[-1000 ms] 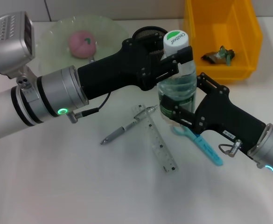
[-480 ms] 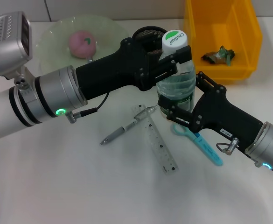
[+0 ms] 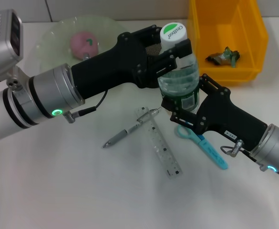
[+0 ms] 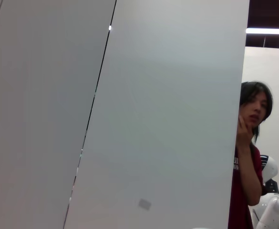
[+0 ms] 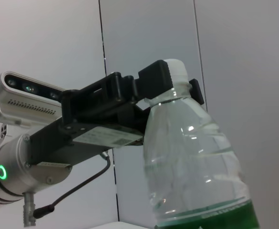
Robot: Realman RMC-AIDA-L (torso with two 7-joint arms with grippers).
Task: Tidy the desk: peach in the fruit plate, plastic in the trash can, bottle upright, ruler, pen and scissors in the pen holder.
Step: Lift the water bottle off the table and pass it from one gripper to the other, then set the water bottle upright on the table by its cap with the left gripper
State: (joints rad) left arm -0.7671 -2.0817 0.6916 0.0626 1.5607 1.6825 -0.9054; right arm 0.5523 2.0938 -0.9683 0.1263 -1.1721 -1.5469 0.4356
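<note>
The bottle is held near upright in the air above the middle of the desk, gripped by the left arm. Nearest lie the ruler, pen and scissors (all flat on the white desk). The right gripper is open round the bottle's labelled lower body; the left gripper clamps its neck just under the cap. Farther left, the peach sits in the fruit plate; far right, the plastic lies in the yellow bin.
</note>
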